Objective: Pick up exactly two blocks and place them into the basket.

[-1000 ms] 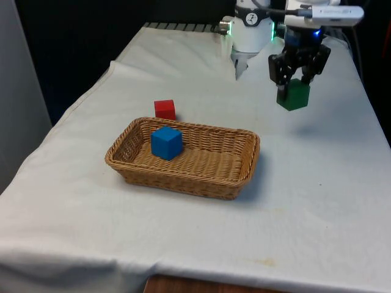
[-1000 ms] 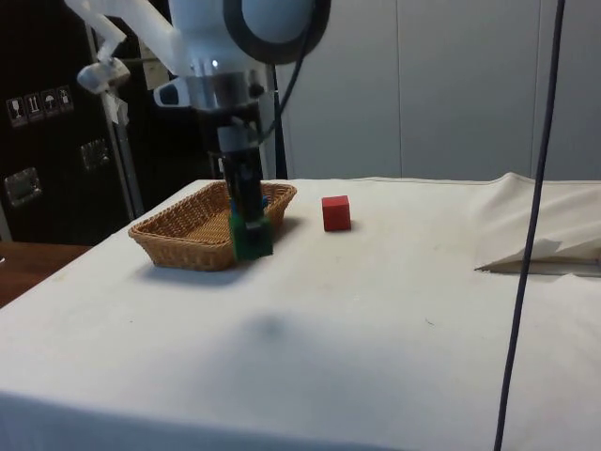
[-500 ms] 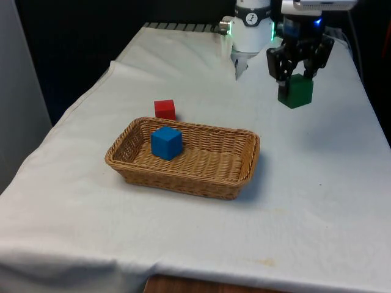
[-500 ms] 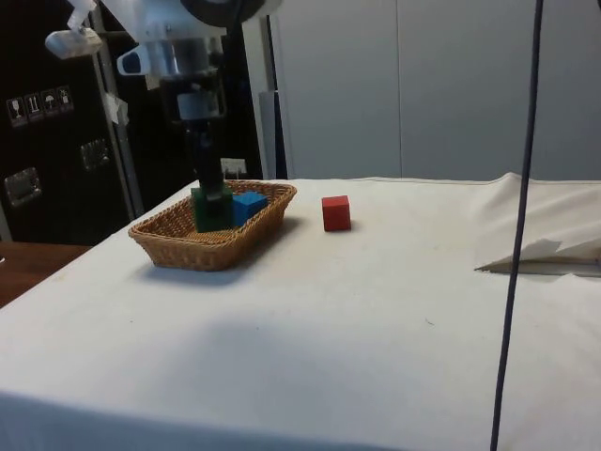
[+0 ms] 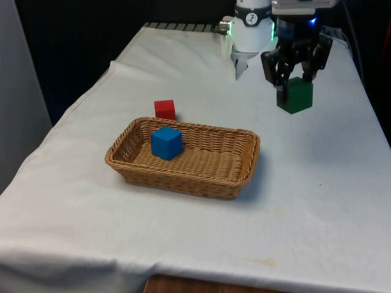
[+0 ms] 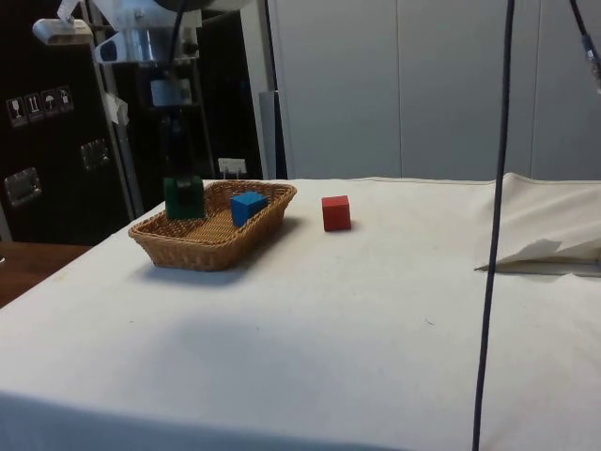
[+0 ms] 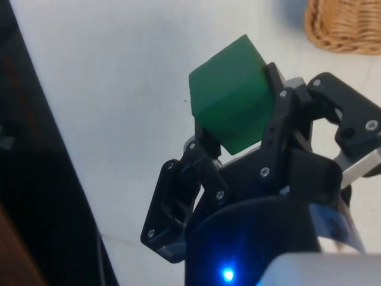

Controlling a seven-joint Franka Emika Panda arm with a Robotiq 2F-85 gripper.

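Between the claw's (image 5: 294, 82) two fingers (image 7: 280, 113) sits a green block (image 5: 295, 95), clamped on opposite faces and held clear above the white cloth (image 5: 317, 183). Below the claw and toward the front view's left stands a wicker basket (image 5: 211, 183), well apart from the held block. A blue block (image 5: 166, 142) rests inside the basket, at the end farther from the claw. A red block (image 5: 164, 109) lies on the cloth just outside the basket's far rim, beyond the blue block. From the side, the green block (image 6: 184, 197) hangs near the basket's (image 6: 188, 252) end, higher than its rim.
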